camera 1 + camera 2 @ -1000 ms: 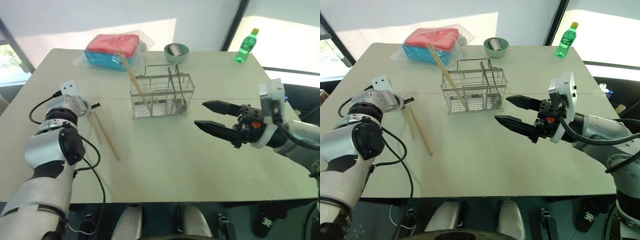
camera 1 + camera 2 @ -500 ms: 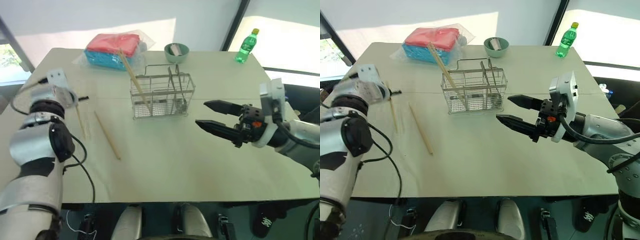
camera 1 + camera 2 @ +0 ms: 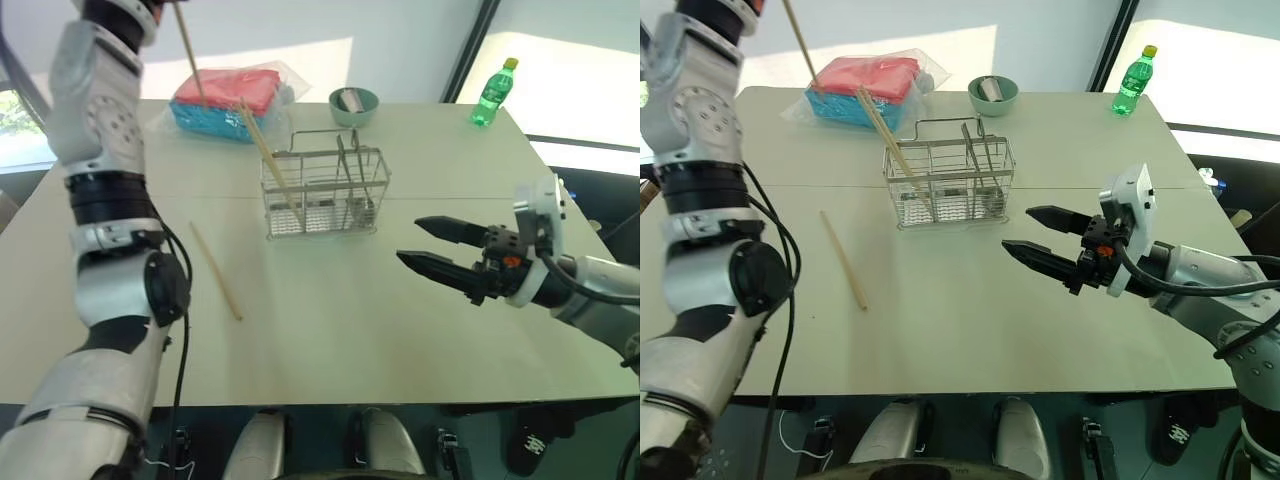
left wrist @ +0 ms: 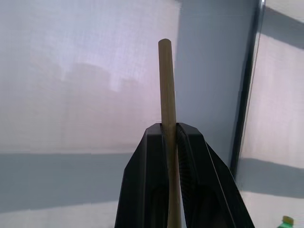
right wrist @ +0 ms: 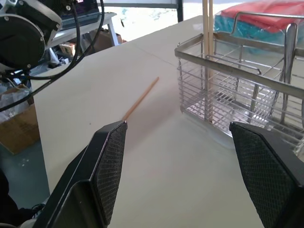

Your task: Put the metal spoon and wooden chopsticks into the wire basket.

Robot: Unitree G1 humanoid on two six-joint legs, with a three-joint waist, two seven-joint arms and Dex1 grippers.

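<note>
My left gripper (image 4: 167, 128) is raised high at the table's far left and shut on one wooden chopstick (image 3: 188, 50), whose pale shaft hangs down in front of the pink pack. A second chopstick (image 3: 215, 270) lies flat on the table left of the wire basket (image 3: 325, 190). Two more chopsticks lean inside the basket's left compartment. A thin shiny handle (image 5: 288, 52), apparently the metal spoon's, stands upright in the basket's right part. My right gripper (image 3: 409, 240) hovers open and empty to the right of the basket, pointing toward it.
A plastic bag with pink and blue packs (image 3: 225, 95) lies behind the basket. A small green bowl (image 3: 353, 103) sits at the back centre, and a green bottle (image 3: 495, 92) stands at the far right corner. The table's front edge (image 3: 330, 403) is near.
My left arm swung up from the tabletop to high above the far left, carrying one chopstick with it. The other chopstick stayed on the table. The right gripper sank slightly.
</note>
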